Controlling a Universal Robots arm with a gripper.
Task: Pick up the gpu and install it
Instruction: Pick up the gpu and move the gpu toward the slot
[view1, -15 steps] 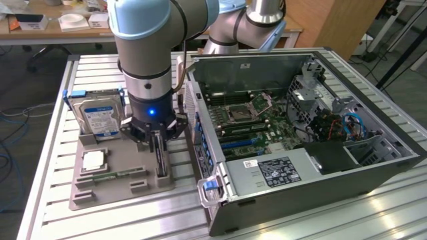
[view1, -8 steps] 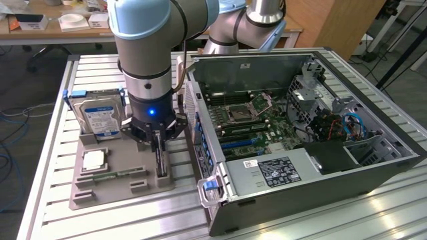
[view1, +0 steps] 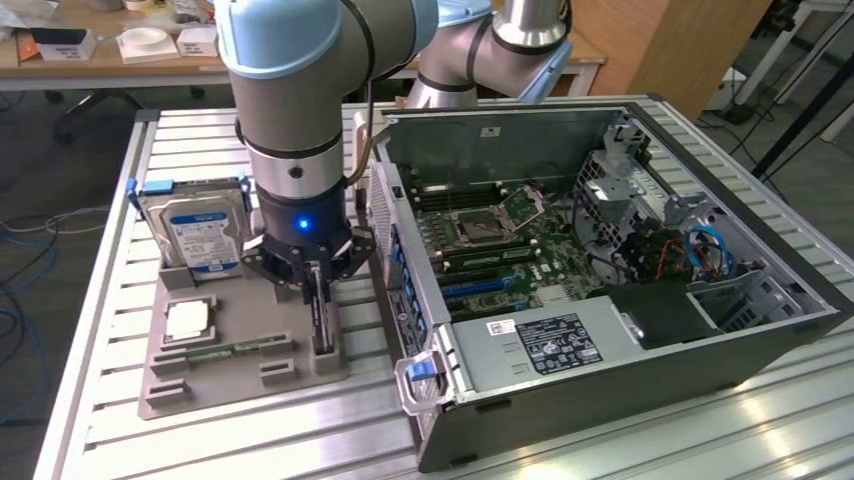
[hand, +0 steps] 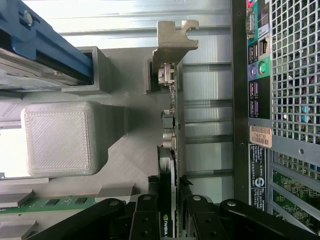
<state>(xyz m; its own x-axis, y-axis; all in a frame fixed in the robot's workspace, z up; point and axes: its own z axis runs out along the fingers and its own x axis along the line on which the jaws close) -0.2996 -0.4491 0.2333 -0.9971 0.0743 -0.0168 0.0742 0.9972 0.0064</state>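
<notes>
While the gpu (hand: 172, 130) stands on edge in a slot of the grey holder (view1: 227, 385) on the bench (view1: 94, 330), it is clamped across both faces by the hand (hand: 169, 207) | handling: judged light, stiff and fragile; flat faces to be gripped, components spared | metal bracket (hand: 172, 42) left free | open case (view1: 601, 380) located just beside

The arm (view1: 287, 90) reaches in bent at the elbow, wrist pointing straight down, gripper (view1: 318, 298) low, its black fingers (hand: 145, 220) pressed against both faces of the upright gpu (hand: 172, 125).
</notes>
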